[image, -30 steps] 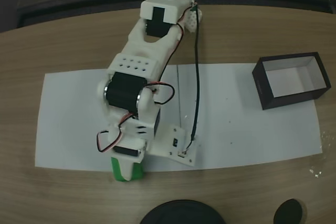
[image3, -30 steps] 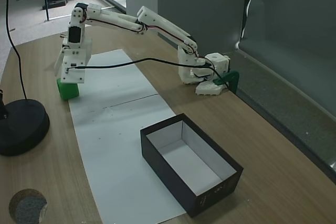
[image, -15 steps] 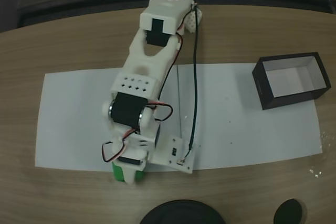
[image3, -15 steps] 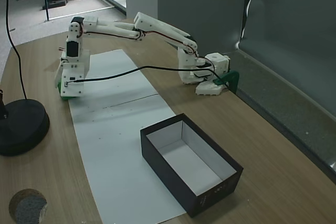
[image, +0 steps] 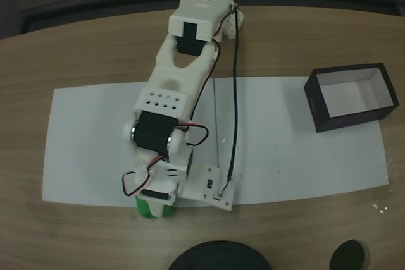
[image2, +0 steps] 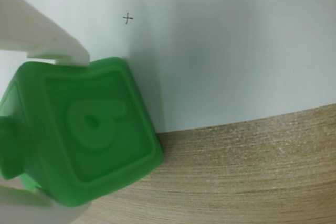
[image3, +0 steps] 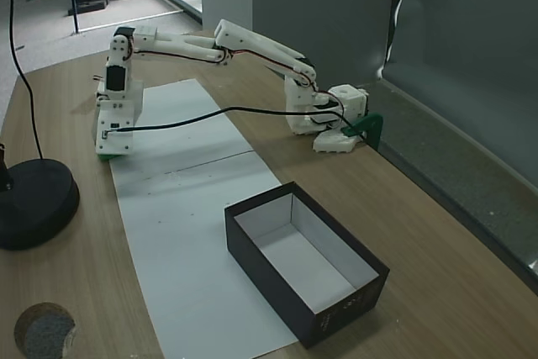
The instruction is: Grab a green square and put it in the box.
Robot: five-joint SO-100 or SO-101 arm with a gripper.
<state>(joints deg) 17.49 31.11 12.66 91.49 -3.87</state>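
The green square sits on the table, half on the white paper's edge and half on the wood, with its embossed face toward the wrist camera. My gripper is down over it, one white finger touching its upper side and the other at its lower side. From above, a green sliver peeks out under the gripper. In the side fixed view the gripper stands low at the paper's far-left corner. The box, black outside and white inside, stands apart on the paper's other end.
The white paper sheet covers the wooden table's middle. A round black base lies close beside the gripper, and a round hole in the table further along. A black cable runs along the arm.
The arm lowered the gripper from just above the green square down around it. In the last half second the arm has barely moved.
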